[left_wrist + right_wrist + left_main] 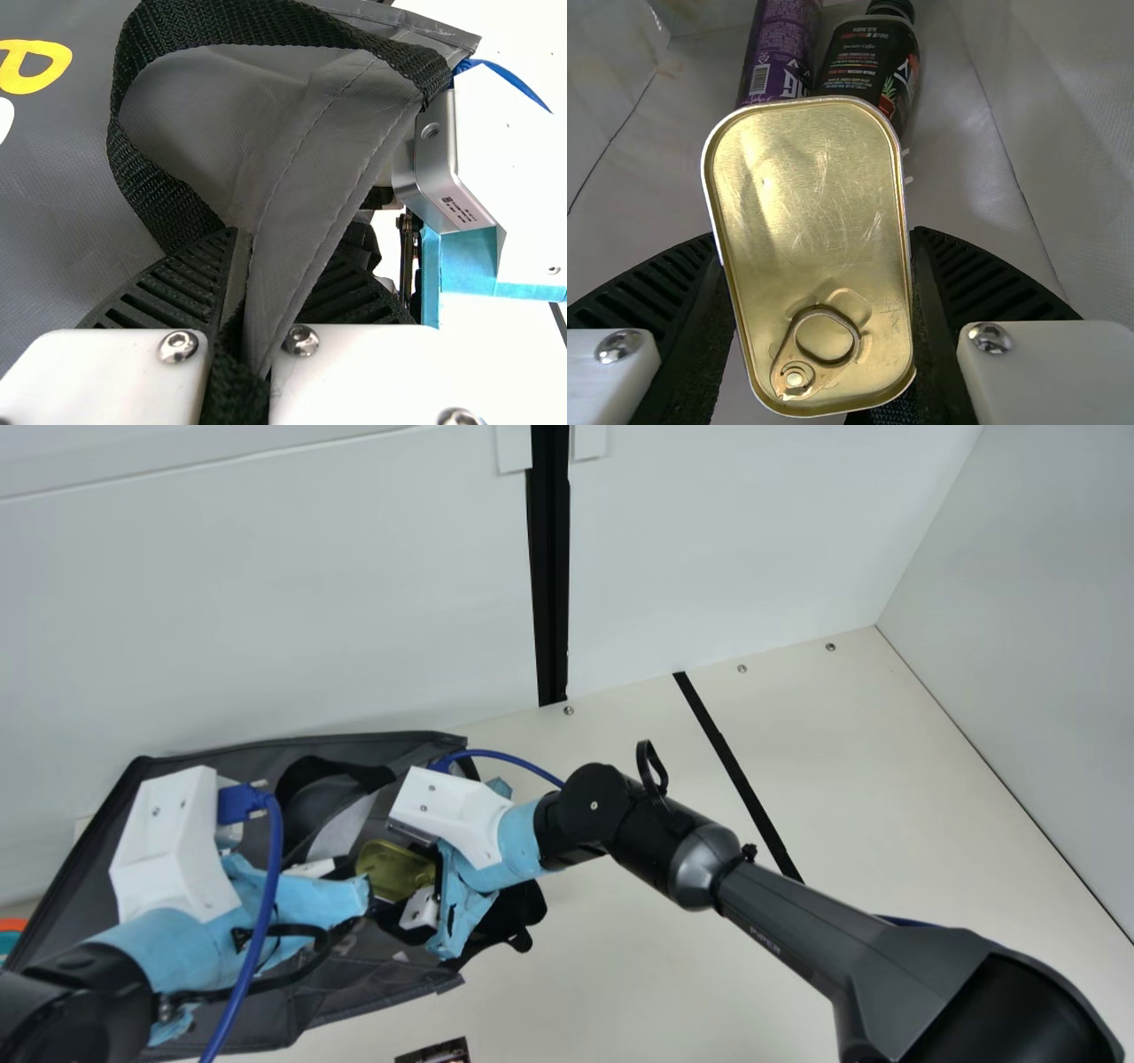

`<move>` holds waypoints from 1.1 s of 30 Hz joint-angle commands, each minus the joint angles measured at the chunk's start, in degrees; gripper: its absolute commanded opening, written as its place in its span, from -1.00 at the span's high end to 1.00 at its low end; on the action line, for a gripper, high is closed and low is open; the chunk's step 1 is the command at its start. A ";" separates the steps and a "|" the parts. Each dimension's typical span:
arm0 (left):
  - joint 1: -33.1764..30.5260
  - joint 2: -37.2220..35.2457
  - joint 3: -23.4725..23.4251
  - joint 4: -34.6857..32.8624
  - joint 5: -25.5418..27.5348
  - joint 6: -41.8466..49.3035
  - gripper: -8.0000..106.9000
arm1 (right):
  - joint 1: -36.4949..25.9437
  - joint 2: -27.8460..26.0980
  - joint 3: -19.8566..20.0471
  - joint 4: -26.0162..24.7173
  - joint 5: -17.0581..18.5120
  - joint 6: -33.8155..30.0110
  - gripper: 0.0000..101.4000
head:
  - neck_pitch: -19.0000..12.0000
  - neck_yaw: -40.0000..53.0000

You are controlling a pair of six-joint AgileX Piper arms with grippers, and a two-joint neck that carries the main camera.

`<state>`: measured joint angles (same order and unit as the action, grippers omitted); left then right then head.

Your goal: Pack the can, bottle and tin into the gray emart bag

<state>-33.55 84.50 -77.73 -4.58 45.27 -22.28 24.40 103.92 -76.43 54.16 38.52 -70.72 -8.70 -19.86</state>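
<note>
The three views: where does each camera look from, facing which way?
Main view: neck, looking down at the gray bag; left arm, right arm show.
Left wrist view: left wrist, facing bag's edge in left gripper; right arm beyond.
Right wrist view: right wrist, facing into the bag; right gripper holds tin over can and bottle.
Main and right wrist views share the tin.

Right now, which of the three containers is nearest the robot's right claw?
The gold tin with the pull ring: it's in the right gripper, while the purple can and dark bottle lie farther down.
</note>
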 commanded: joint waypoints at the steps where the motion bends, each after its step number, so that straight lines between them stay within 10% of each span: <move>1: 0.00 0.00 0.00 0.00 0.00 0.00 0.68 | -0.07 0.00 -0.01 -0.01 -0.04 0.11 -0.25 | -1.30 -0.14; 9: 0.00 0.00 0.00 0.00 0.00 0.00 0.68 | -0.15 -0.37 0.05 -0.21 -0.19 0.17 -0.78 | -1.30 -0.14; 33: 0.00 0.00 0.00 0.00 0.00 0.00 0.68 | -3.33 -5.58 3.40 -1.13 0.91 -0.17 -0.79 | -1.30 -0.14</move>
<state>-33.55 84.50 -77.73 -4.58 45.27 -22.28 21.20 98.41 -73.18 52.95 39.15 -70.88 -8.61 -19.86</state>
